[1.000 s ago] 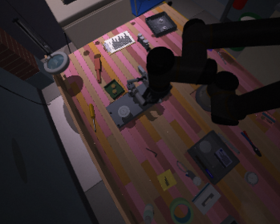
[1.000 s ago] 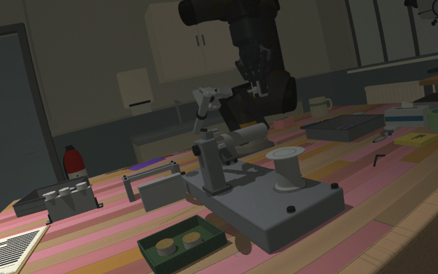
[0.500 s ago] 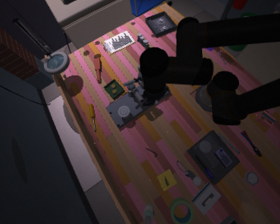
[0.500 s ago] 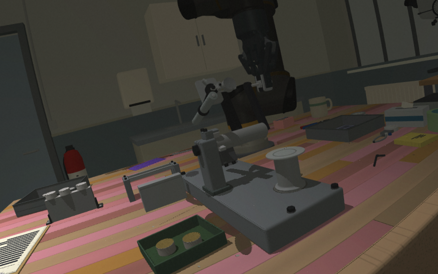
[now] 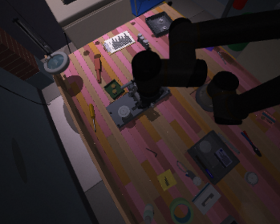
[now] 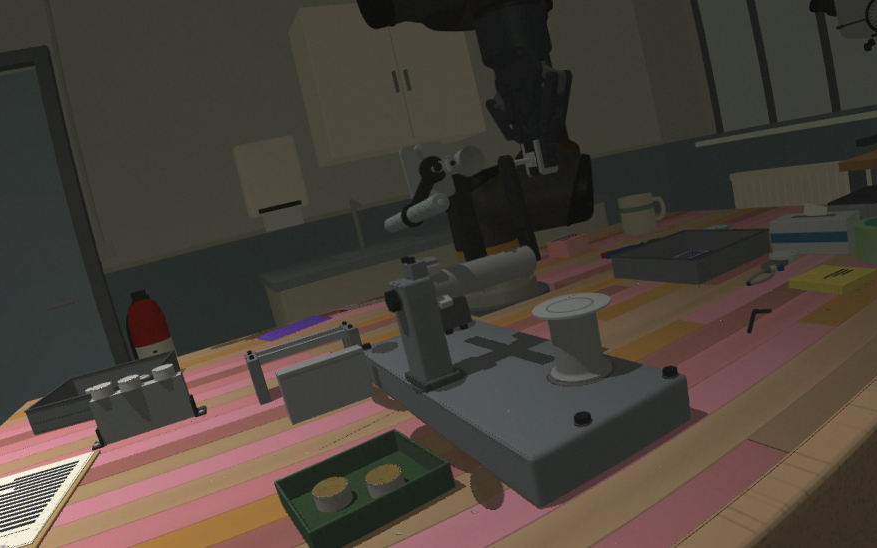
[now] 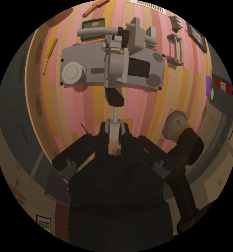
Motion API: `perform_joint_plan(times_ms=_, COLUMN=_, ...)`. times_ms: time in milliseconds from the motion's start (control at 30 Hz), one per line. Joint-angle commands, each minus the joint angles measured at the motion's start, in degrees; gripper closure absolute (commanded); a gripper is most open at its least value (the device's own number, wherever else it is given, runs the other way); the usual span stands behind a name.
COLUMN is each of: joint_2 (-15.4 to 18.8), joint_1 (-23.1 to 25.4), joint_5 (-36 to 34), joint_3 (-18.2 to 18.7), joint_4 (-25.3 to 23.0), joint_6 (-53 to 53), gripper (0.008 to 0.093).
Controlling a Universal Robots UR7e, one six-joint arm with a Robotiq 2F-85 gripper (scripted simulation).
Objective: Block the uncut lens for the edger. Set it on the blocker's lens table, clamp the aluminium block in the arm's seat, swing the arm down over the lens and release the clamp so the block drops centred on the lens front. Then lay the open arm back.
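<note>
My gripper (image 7: pixel 115 135) is closed on the knurled handle (image 7: pixel 114 132) at the end of the blocker's arm (image 6: pixel 458 170), above the grey blocker base (image 6: pixel 530 402). The arm stands raised over the hinge post (image 6: pixel 421 327), its head (image 7: pixel 115 70) lying across the far edge of the base in the wrist camera. The uncut lens (image 6: pixel 571 305) sits on the round lens table (image 6: pixel 577 347) at the near end of the base. A green tray (image 6: pixel 366 487) in front of the base holds two round brass-topped blocks.
Behind the blocker a grey stand (image 6: pixel 496 269), a mug (image 6: pixel 639 212) and a dark tray (image 6: pixel 690 253) sit on the bench. A bracket and plate (image 6: pixel 312 371) and a tray of knobs (image 6: pixel 121 402) lie left. The bench edge runs along the near right.
</note>
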Motion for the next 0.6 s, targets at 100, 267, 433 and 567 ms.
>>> perform_joint_plan(times_ms=100, joint_2=1.0, joint_1=0.6, joint_5=0.0, joint_3=-0.8, joint_4=-0.3, joint_6=0.6, gripper=0.0934)
perform_joint_plan(times_ms=267, joint_2=2.2, joint_1=1.4, joint_5=0.0, joint_3=-1.7, joint_4=-0.6, joint_6=1.4, gripper=0.0934)
perform_joint_plan(times_ms=433, joint_2=3.5, joint_1=2.1, joint_5=0.0, joint_3=-2.5, joint_4=-1.0, joint_6=2.1, gripper=0.0934)
perform_joint_plan(times_ms=567, joint_2=4.5, joint_1=2.7, joint_5=0.0, joint_3=-3.1, joint_4=-1.4, joint_6=2.7, gripper=0.0934)
